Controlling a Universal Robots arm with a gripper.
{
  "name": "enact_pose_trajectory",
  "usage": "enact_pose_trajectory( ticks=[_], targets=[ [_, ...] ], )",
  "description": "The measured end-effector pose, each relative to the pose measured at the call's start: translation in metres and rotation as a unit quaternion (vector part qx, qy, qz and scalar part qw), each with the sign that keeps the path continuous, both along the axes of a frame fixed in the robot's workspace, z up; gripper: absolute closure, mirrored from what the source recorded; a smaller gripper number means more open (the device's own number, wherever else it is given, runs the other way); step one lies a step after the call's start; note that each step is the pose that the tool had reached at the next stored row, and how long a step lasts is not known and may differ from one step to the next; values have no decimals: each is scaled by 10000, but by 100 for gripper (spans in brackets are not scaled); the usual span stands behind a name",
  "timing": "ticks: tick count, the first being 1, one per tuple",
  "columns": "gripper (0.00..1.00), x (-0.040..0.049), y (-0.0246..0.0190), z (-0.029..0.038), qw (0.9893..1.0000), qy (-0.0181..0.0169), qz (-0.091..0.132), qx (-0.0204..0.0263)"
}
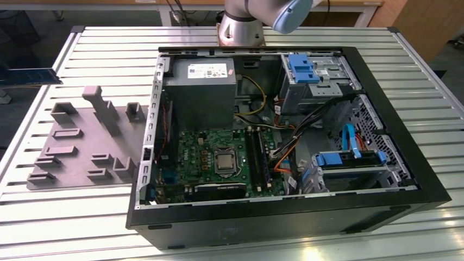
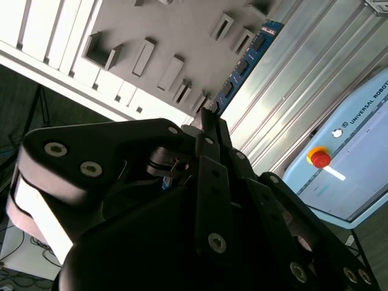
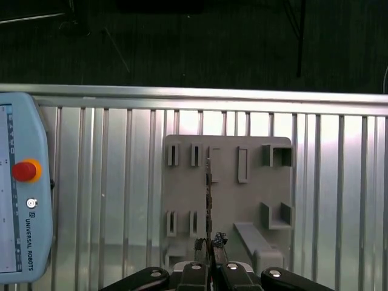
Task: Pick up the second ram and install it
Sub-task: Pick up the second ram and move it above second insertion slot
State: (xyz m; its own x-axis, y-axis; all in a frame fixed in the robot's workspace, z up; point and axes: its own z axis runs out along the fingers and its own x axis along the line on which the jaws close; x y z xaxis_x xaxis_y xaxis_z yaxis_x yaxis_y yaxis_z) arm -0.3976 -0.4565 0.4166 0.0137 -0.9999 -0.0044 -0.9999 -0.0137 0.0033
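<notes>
On the exterior view's left, flat on the slatted worktop (image 1: 108, 49): a grey tray (image 1: 83, 119) of slots and upright blocks.

In both wrist views, well clear of that tray: gripper (image 3: 209, 245) pinched tight on one end of the ram (image 3: 209, 194), fingers closed down to the board's thickness. Ram edge-on in the first wrist view, a thin line sticking straight out from the fingertips toward the tray and touching nothing else. In the second wrist view, blue face with a row of dark chips. On the same worktop, apart from the tray, a pale pendant (image 3: 18, 200) with a red button (image 3: 24, 171).

From the middle to the exterior view's right: open black case (image 1: 290, 217) on its side, just beside the tray. Inside, from the left: green motherboard (image 1: 190, 149), with a grey power supply (image 1: 199, 92) beyond it. Long black memory slots (image 1: 255, 155) toward the board's right edge, then tangled cables (image 1: 290, 130) and blue drive brackets (image 1: 340, 159). Arm base (image 1: 239, 24) beyond the case.
</notes>
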Motion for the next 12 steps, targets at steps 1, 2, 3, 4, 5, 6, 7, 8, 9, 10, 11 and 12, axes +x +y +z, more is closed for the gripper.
enact_pose_trajectory(
  ticks=[1,2,3,4,5,6,7,8,9,10,11,12],
  targets=[
    [86,6,0,0,10000,0,0,0],
    [86,13,0,0,10000,0,0,0],
    [86,19,0,0,10000,0,0,0],
    [86,25,0,0,10000,0,0,0],
    [86,32,0,0,10000,0,0,0],
    [86,39,0,0,10000,0,0,0],
    [86,46,0,0,10000,0,0,0],
    [86,53,0,0,10000,0,0,0],
    [86,60,0,0,10000,0,0,0],
    [86,67,0,0,10000,0,0,0],
    [86,74,0,1,10000,0,0,0],
    [86,83,0,0,10000,0,0,0]
  ],
)
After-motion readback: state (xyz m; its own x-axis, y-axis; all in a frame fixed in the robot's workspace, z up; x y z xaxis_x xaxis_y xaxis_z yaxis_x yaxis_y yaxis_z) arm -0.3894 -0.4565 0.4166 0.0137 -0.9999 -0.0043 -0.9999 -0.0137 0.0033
